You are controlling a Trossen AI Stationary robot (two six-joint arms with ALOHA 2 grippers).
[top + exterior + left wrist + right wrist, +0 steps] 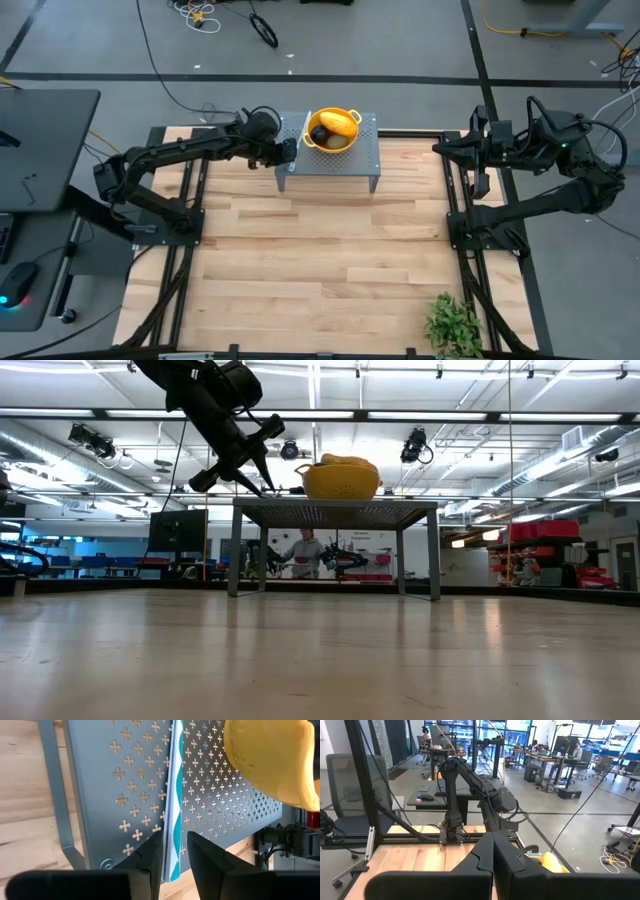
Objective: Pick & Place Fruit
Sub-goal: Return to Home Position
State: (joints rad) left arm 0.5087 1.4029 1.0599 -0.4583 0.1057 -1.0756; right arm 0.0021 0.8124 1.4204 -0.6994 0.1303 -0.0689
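A yellow bowl [348,139] stands on a grey perforated metal stand [360,160] at the table's far middle. In it lie a yellow-orange oblong fruit [338,123] and a dark round one [320,135]; a pale round piece lies beside the dark one. My left gripper [288,150] is at the stand's left end, above its top, part open around a slim knife [172,795] with a teal-and-white wavy face. The knife runs forward past the bowl [270,760]. My right gripper [493,855] is shut and empty, raised by the table's right edge [440,148]. My left gripper has the knife between its two fingers at the knife's near end [170,862], with the fingers lying along its length. They slant down toward the stand from the table's left [262,478]. The knife lies on the stand's top [335,506].
A leafy green plant [455,322] sits at the table's near right corner. The stand's legs [234,550] rest on the wooden tabletop [320,260]. Black arm frames run along the table's left and right sides. Beyond the table is a workshop, where a person shows far off.
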